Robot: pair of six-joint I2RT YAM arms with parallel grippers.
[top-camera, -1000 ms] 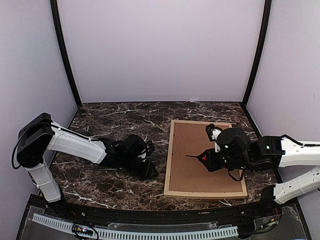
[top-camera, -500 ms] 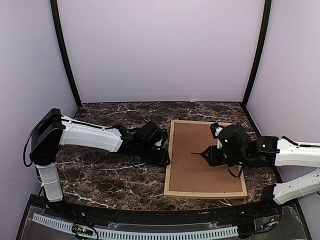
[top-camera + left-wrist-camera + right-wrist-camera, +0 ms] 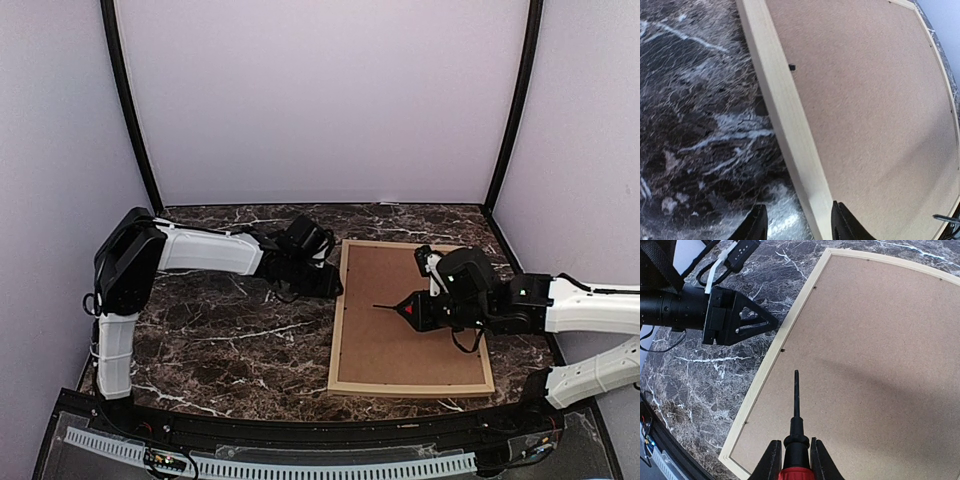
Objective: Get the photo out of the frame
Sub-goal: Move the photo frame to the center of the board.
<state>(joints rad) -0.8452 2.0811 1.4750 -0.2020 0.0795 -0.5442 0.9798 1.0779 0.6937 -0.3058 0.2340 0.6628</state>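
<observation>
My left gripper [image 3: 799,227] is spread, with the thin light wood frame [image 3: 785,115] flat just ahead. My right gripper [image 3: 796,460] pinches a red-handled screwdriver [image 3: 797,440], its tip in the air above the brown board [image 3: 880,350].

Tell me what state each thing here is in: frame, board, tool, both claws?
frame, lying face down, back closed.
backing board, seated inside the frame.
screwdriver, gripped, tip aimed across the board.
left gripper, open, at the frame's edge.
right gripper, shut on the screwdriver.

Screwdriver [image 3: 796,442] handle cut off at bottom edge; photo unseen, perhaps beneath backing board [image 3: 400,350].
</observation>
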